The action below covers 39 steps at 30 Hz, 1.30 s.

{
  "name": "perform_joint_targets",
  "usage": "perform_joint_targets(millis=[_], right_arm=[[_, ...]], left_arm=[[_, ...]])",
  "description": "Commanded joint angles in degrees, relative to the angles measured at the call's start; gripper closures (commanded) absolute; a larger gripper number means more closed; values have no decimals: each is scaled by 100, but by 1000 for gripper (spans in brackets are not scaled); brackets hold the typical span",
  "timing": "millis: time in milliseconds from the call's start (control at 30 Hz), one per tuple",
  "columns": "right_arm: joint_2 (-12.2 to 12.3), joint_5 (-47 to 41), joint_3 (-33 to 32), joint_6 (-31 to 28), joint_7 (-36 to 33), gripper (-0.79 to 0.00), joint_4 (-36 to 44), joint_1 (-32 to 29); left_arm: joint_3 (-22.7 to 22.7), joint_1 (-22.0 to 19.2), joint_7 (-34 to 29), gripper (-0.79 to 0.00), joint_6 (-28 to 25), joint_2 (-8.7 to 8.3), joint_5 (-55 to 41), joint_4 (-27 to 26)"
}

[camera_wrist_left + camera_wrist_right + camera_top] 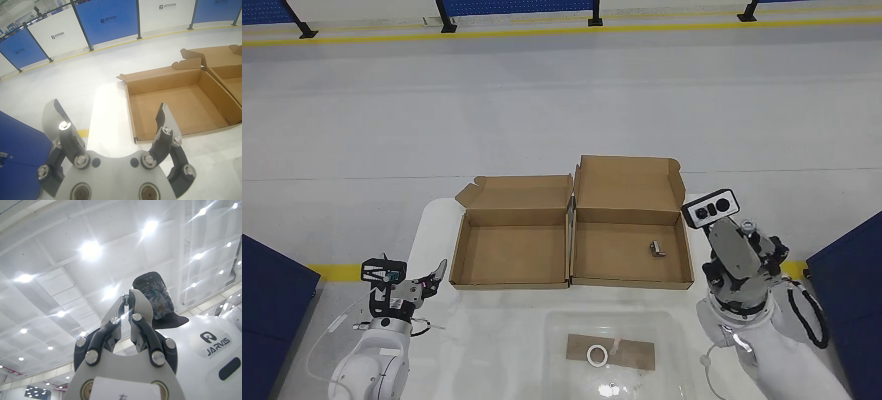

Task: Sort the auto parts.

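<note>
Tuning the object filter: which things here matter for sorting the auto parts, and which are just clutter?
Job:
left box
right box, with a metal part in it
white ring
small metal part, held in the right gripper
left gripper, open

Lying about:
brown card strip under the ring
blue barrier panels

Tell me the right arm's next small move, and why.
Probably rotate the right gripper downward over the right box: it points at the ceiling, shut on a small metal part, and a loose part already lies in that box. Whether they match is unclear.
</note>
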<state>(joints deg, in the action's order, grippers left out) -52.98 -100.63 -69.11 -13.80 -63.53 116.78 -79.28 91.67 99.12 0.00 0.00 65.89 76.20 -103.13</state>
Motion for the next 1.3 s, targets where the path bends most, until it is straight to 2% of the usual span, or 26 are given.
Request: perform_joint_targets(millis=[0, 300, 800, 1267], right_arm=[[-12, 175, -80, 27, 49, 0, -5, -22], [-87, 762, -325, 207, 141, 0, 2, -115], [-260, 891, -504, 384, 65, 0, -19, -249], [-467, 497, -345, 794, -624, 0, 81, -152]], left_arm=[[0, 0, 0, -785, 0, 0, 0, 0], [0, 0, 0, -785, 0, 0, 0, 0], [0, 0, 0, -785, 0, 0, 0, 0], [0, 0, 0, -785, 0, 0, 0, 0]])
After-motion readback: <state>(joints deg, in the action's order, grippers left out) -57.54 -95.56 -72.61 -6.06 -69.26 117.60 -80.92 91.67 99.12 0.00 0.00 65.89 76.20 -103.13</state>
